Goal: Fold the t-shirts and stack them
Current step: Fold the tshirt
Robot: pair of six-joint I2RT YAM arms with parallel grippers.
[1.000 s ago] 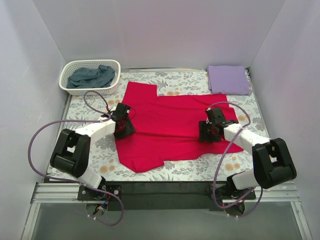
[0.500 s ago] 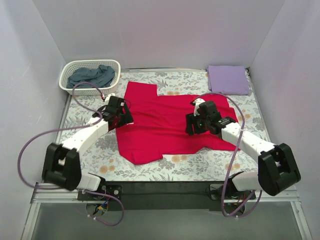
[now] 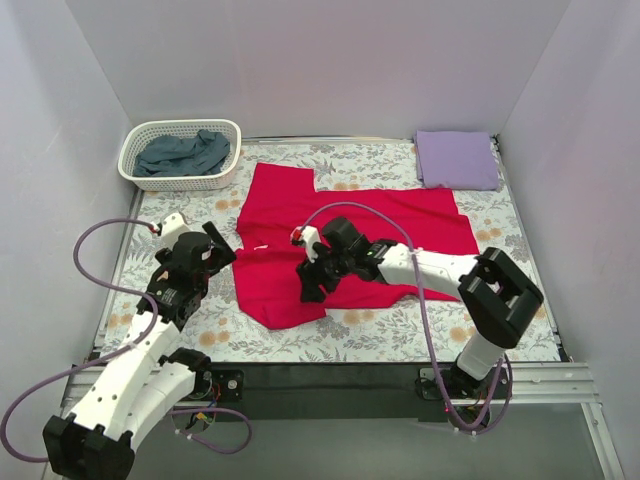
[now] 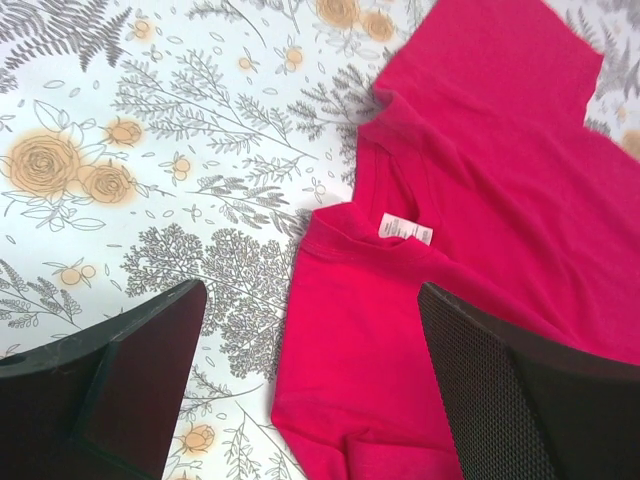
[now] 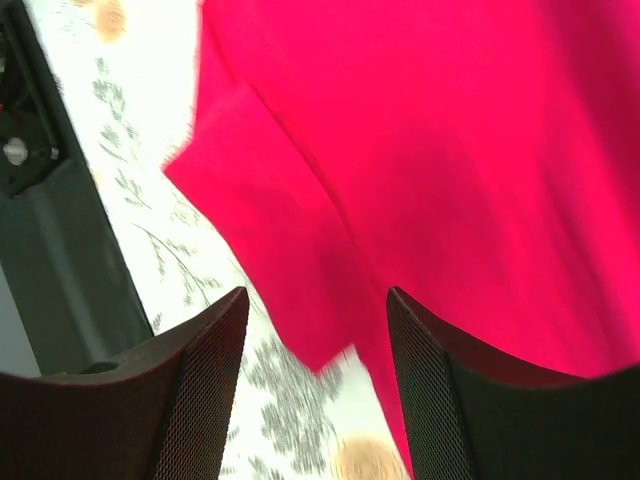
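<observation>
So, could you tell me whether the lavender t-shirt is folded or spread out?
Folded: the lavender t-shirt lies as a compact rectangle in the far right corner, no sleeves showing.

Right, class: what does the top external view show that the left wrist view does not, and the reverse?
Only the top external view shows the white plastic laundry basket holding the slate blue-grey cloth t-shirt, the folded pale lavender cloth t-shirt at the far right, and the right end effector. Only the left wrist view plainly shows the small white label inside the collar. Both show the bright crimson red cloth t-shirt lying on the floral-patterned table covering, and the left end effector, open and empty.
</observation>
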